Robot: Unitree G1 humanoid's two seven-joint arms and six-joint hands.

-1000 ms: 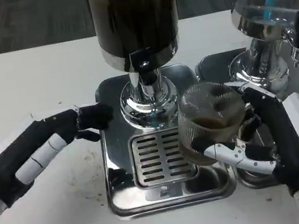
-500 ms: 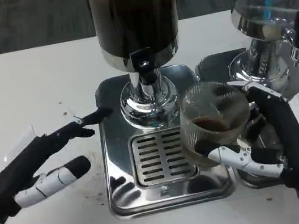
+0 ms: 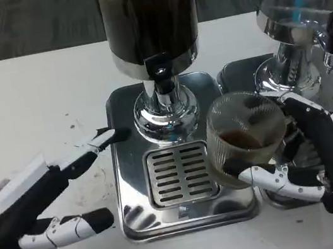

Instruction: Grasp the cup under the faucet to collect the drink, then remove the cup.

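A ribbed clear cup (image 3: 245, 137) with dark drink in its bottom is held by my right hand (image 3: 316, 157), fingers wrapped around its lower side. It sits tilted above the right edge of the steel drip tray (image 3: 125, 163), to the right of the faucet (image 3: 161, 74). The faucet hangs from the dark drink dispenser (image 3: 150, 18) above the slotted grate (image 3: 181, 173). My left hand (image 3: 45, 199) hovers open above the table left of the tray, holding nothing, one fingertip near the tray's left rim.
A second dispenser (image 3: 299, 19) with a clear tank stands at the back right on its own tray, with a small tap (image 3: 331, 39). Small dark drips mark the white table (image 3: 22, 104) by the left hand.
My left hand has drawn back from the dispenser base toward me and spread its fingers. My right hand has carried the cup slightly right and toward me, away from the faucet.
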